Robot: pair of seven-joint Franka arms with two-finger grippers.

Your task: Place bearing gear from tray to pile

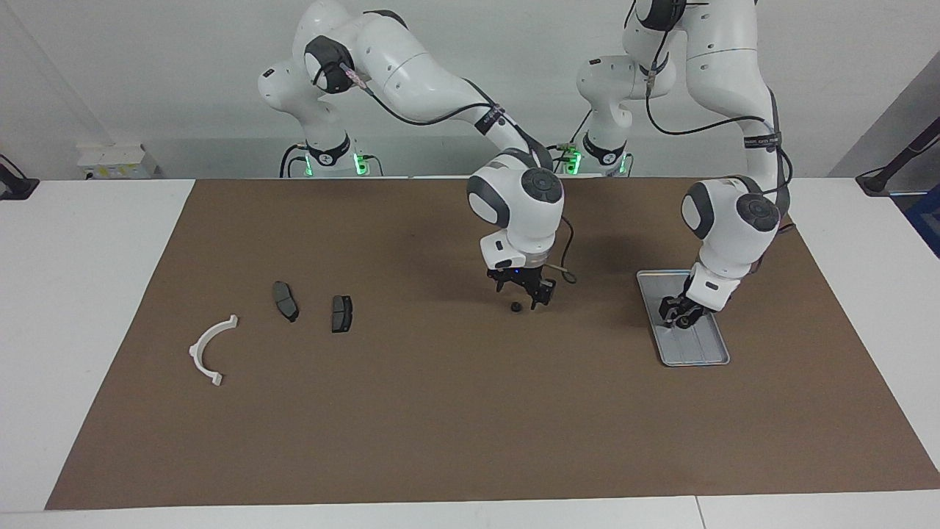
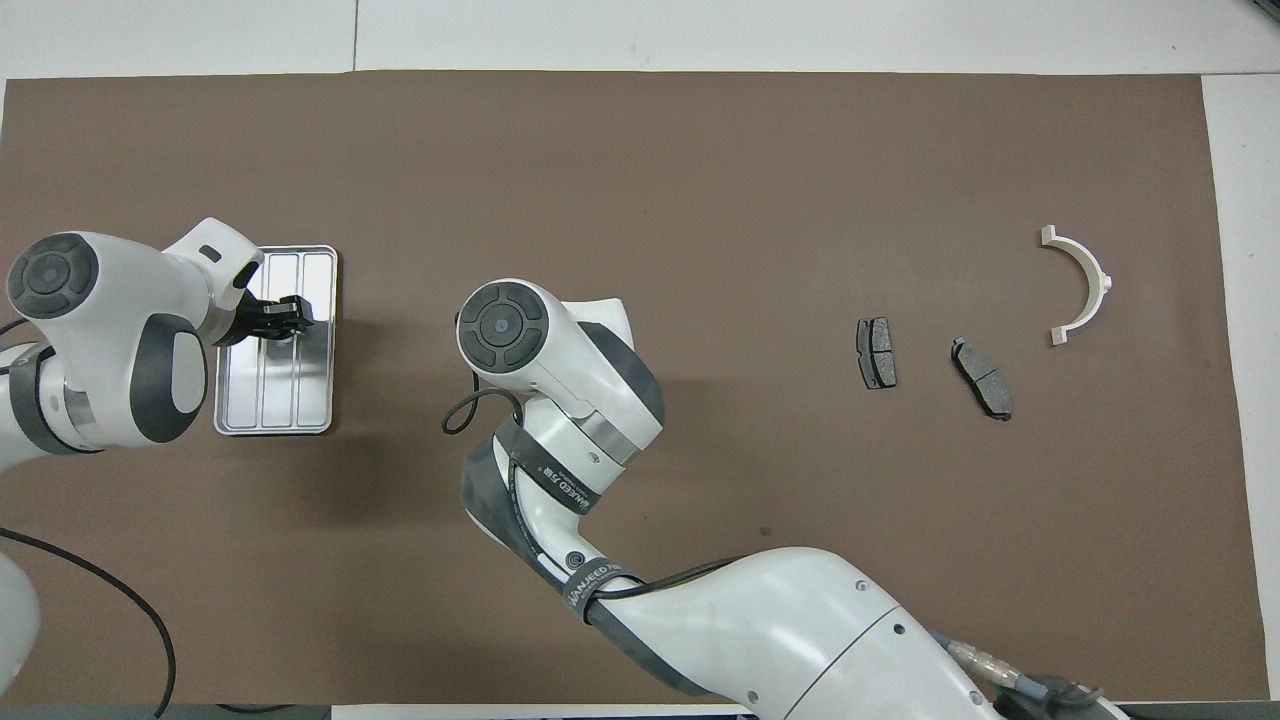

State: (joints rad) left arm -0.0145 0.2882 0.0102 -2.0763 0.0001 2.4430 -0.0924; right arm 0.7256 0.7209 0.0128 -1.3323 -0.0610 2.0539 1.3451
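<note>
A small dark bearing gear [image 1: 516, 307] lies on the brown mat near the table's middle. My right gripper [image 1: 524, 294] is open and low over it, one finger on each side of the gear. In the overhead view the right wrist hides both. The silver ribbed tray [image 1: 694, 353] sits toward the left arm's end and also shows in the overhead view [image 2: 290, 400]. My left gripper [image 1: 681, 317] is low over the tray, also in the overhead view [image 2: 290, 315]. The pile lies toward the right arm's end: a white half-ring bracket [image 1: 200, 342] and two dark brake pads [image 1: 285, 301] [image 1: 341, 314].
The brown mat [image 1: 470, 441] covers most of the white table. In the overhead view the bracket [image 2: 1092, 275] and the brake pads [image 2: 876, 353] [image 2: 983, 378] lie apart from each other. Bare mat lies between the gear and the pile.
</note>
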